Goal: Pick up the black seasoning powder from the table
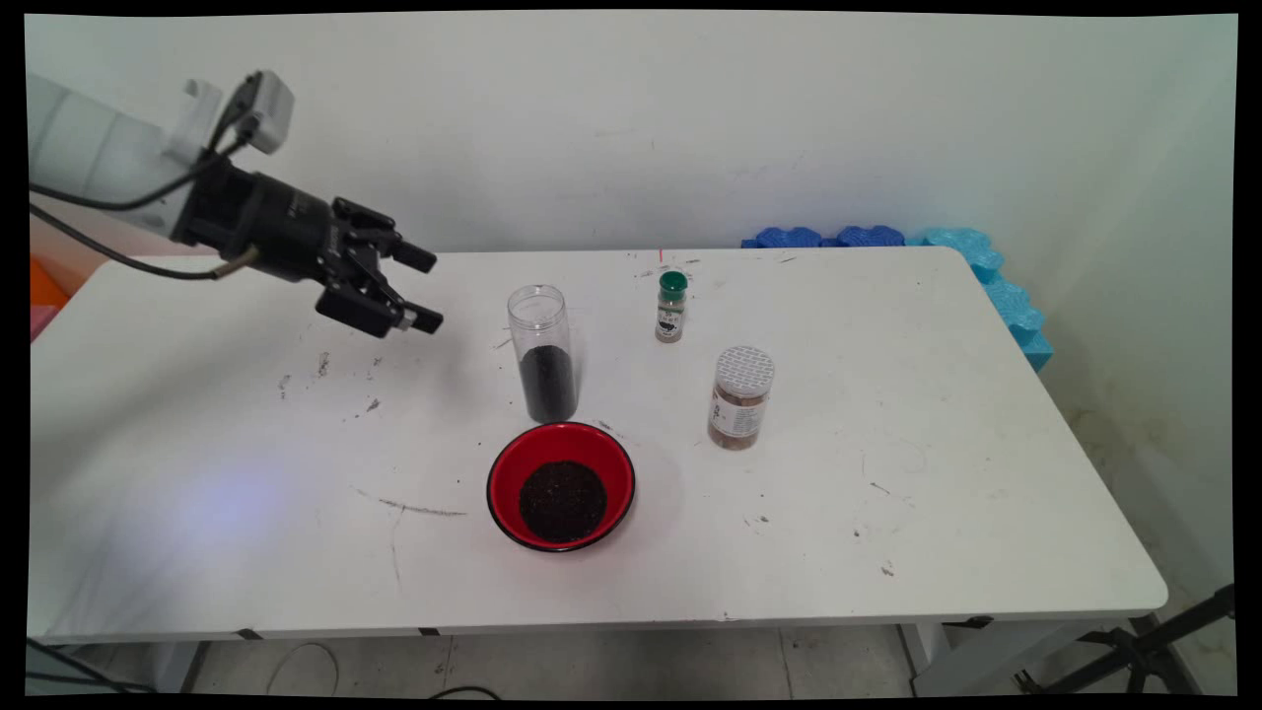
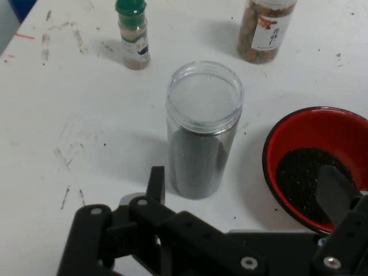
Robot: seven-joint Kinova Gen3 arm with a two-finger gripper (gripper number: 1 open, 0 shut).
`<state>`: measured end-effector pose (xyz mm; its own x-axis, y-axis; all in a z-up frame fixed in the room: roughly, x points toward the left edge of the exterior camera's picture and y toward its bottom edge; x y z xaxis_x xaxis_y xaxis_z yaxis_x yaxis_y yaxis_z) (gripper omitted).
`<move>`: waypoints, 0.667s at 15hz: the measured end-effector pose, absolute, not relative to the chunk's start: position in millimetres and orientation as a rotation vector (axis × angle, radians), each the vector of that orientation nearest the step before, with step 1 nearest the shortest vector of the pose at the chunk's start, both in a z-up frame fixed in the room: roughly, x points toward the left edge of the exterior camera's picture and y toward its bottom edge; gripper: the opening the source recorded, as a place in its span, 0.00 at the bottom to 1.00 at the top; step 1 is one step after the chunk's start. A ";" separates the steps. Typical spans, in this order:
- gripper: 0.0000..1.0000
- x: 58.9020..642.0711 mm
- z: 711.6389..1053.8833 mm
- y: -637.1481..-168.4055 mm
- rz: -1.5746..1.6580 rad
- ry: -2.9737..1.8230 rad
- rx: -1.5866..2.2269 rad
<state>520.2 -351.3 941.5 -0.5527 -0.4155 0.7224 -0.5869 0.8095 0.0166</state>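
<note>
My black gripper (image 1: 424, 288) hangs open above the table's left half, its fingers pointing right toward a tall clear jar (image 1: 542, 353) half filled with dark grains and without a lid. Nothing is between the fingers. In the hand view the clear jar (image 2: 202, 129) stands upright just beyond the gripper (image 2: 244, 187). A red bowl (image 1: 560, 485) holding a heap of dark grains sits just in front of the jar; the red bowl (image 2: 319, 155) shows at the right of the hand view, partly behind one finger.
A small green-capped spice bottle (image 1: 670, 307) stands behind and right of the jar. A brown-filled jar with a white perforated lid (image 1: 739, 396) stands further right. Blue foam blocks (image 1: 976, 266) lie along the table's far right corner. Dark crumbs and scuffs mark the tabletop.
</note>
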 end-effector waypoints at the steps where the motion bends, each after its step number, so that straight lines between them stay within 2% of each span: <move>1: 1.00 519.2 935.9 -354.1 0.286 -2.235 0.736; 10: 1.00 501.5 887.3 -384.3 0.261 -2.210 0.738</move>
